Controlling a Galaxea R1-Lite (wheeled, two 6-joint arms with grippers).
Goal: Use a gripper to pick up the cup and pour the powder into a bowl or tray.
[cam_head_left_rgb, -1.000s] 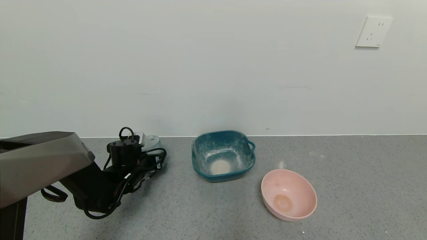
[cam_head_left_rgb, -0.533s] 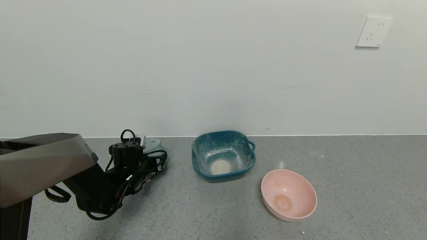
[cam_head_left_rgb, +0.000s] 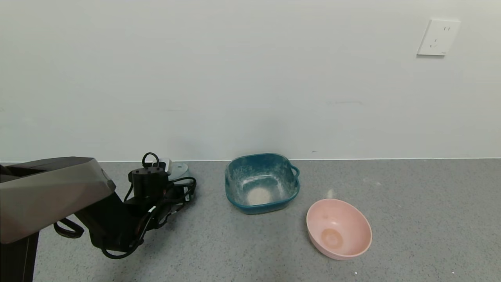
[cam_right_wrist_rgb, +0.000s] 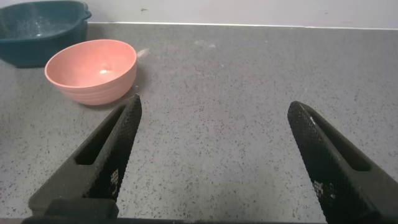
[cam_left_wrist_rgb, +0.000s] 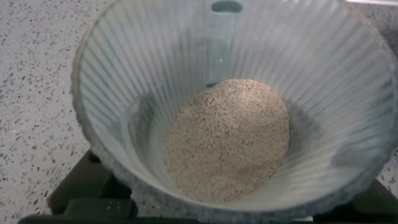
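Observation:
The pale ribbed cup stands on the grey table by the wall, left of the teal dish. In the left wrist view the cup fills the frame, upright, with a heap of beige powder in its bottom. My left gripper is open, with its dark fingers on either side of the cup's lower part. The teal dish holds a small pale heap of powder. My right gripper is open and empty over bare table, out of the head view.
A round pink bowl with an orange-tan stain stands to the right of and nearer than the teal dish; it also shows in the right wrist view. The wall runs close behind the cup and dish. A small powder smear lies on the table.
My left arm has shifted slightly right and down around the cup, then nearly stopped. The cup has come down slightly; the dish and pink bowl have not moved.

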